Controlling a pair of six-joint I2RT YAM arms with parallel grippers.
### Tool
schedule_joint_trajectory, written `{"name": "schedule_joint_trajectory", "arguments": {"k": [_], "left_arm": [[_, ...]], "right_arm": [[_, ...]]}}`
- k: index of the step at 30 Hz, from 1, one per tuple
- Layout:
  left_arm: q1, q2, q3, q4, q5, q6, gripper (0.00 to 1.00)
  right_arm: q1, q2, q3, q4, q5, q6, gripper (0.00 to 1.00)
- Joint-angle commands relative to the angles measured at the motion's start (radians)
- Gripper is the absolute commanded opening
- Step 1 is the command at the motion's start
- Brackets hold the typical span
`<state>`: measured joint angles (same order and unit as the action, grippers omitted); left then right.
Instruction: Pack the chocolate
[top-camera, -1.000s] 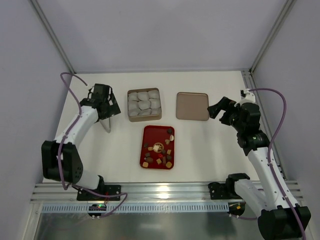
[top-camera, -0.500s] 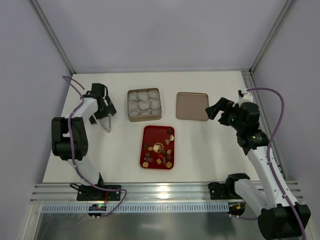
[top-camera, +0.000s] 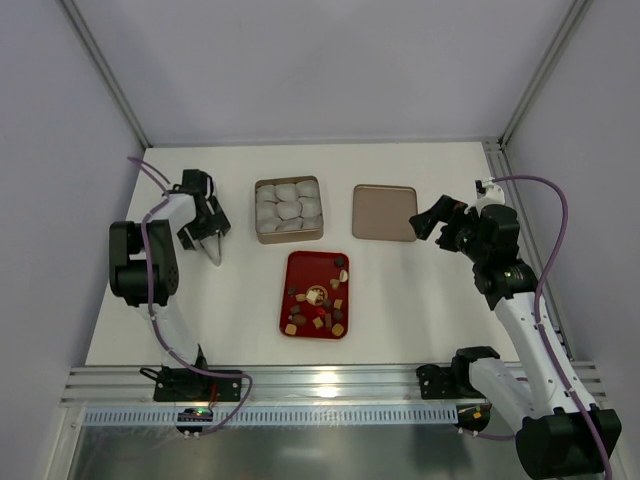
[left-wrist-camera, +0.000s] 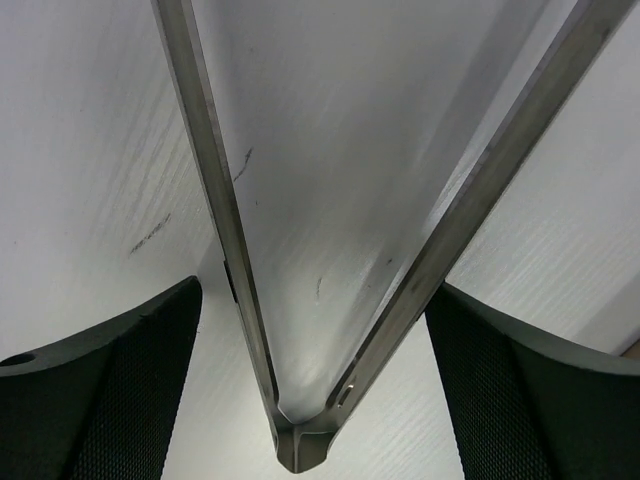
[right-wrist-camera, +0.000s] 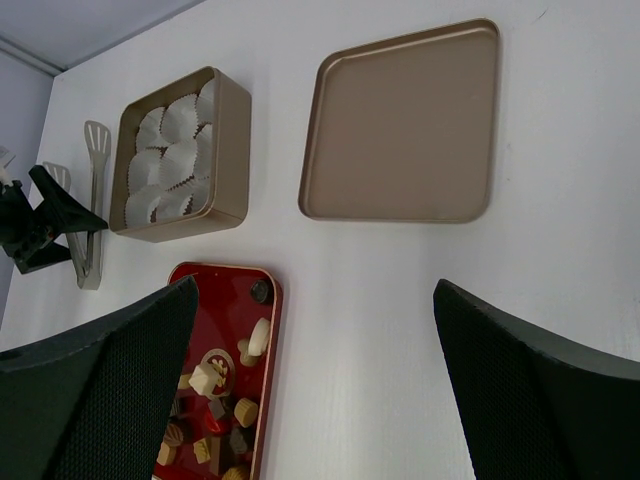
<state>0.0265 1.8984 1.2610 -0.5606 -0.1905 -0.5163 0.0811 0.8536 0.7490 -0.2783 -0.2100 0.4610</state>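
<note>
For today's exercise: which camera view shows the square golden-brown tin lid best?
Right wrist: the square golden-brown tin lid lies large and whole there. The top view shows it whole but small; the left wrist view misses it.

The white worktop (top-camera: 420, 300) carried 4 things: a golden tin (top-camera: 257, 212) upper centre, its lid (top-camera: 385, 212) to the right, a red tray (top-camera: 300, 264) below, and tongs (top-camera: 212, 248) at left.

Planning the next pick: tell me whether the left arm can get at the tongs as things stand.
Likely yes: the left gripper hangs open right over the tongs, straddling them, with nothing in between.
</note>
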Motion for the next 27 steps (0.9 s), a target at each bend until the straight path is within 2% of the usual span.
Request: {"name": "schedule_joint_trajectory", "arguments": {"k": [1,7,8,15,20,24,27], "left_arm": [[0.003,0.025,0.020,0.016,-0.021,0.007,0.88],[0.004,0.048,0.037,0.008,-0.020,0.010,0.79],[0.003,0.056,0.046,-0.001,-0.024,0.015,0.75],[0.000,0.048,0.081,-0.044,0.000,0.018,0.60],[-0.014,-0.051,0.095,-0.079,-0.012,0.019,0.54],[-0.017,-0.143,0.084,-0.101,-0.015,0.018,0.54],[-0.059,-0.211,0.066,-0.125,-0.026,0.019,0.54]], "right_arm": [[-0.001,0.004,0.033,0.016,-0.015,-0.015,1.00],[-0.001,0.005,0.030,0.016,-0.017,-0.016,1.00],[-0.001,0.005,0.030,0.017,-0.019,-0.016,1.00],[-0.001,0.012,0.030,0.021,-0.028,-0.016,1.00],[-0.001,0.025,0.027,0.027,-0.037,-0.013,1.00],[0.000,0.033,0.027,0.030,-0.042,-0.012,1.00],[0.000,0.036,0.026,0.031,-0.045,-0.012,1.00]]}}
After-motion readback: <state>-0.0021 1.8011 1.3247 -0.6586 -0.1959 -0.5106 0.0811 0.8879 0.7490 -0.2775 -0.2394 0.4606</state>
